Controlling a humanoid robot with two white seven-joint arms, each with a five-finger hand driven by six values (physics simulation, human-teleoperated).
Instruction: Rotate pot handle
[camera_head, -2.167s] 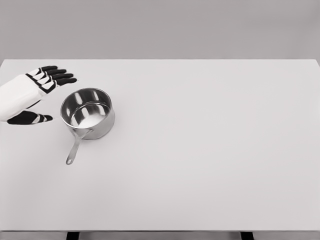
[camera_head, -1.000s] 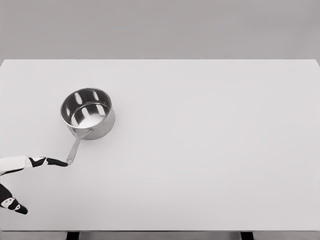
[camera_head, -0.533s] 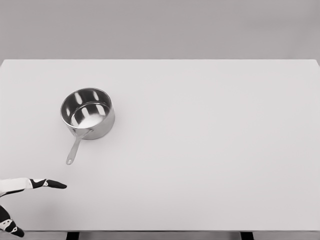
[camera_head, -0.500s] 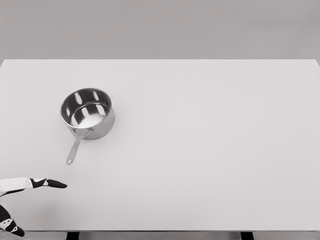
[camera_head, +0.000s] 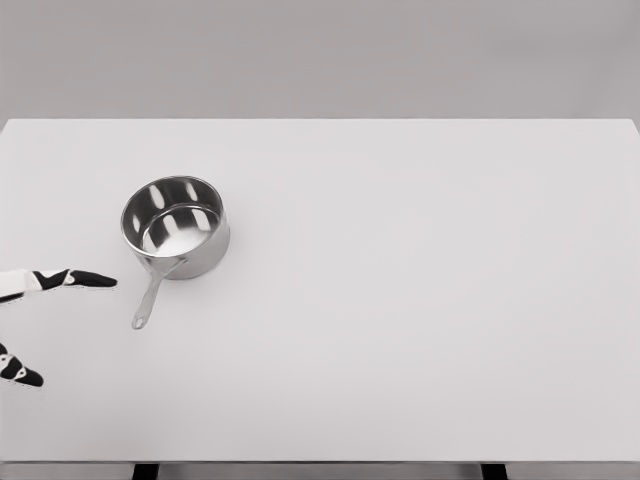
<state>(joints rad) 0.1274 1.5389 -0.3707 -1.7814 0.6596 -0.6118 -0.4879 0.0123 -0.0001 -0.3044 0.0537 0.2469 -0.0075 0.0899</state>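
Showing a broad white tabletop (camera_head: 420, 330) filling most of the view under soft, even light. Beyond the tabletop's far edge, backing onto a plain grey wall (camera_head: 320, 55). Below its near edge, revealing two dark legs (camera_head: 146, 471).

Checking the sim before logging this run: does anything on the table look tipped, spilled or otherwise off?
Nothing stands out. The pot sits upright on the table, its handle pointing toward the near left. The left robot hand is apart from it, fingers spread.
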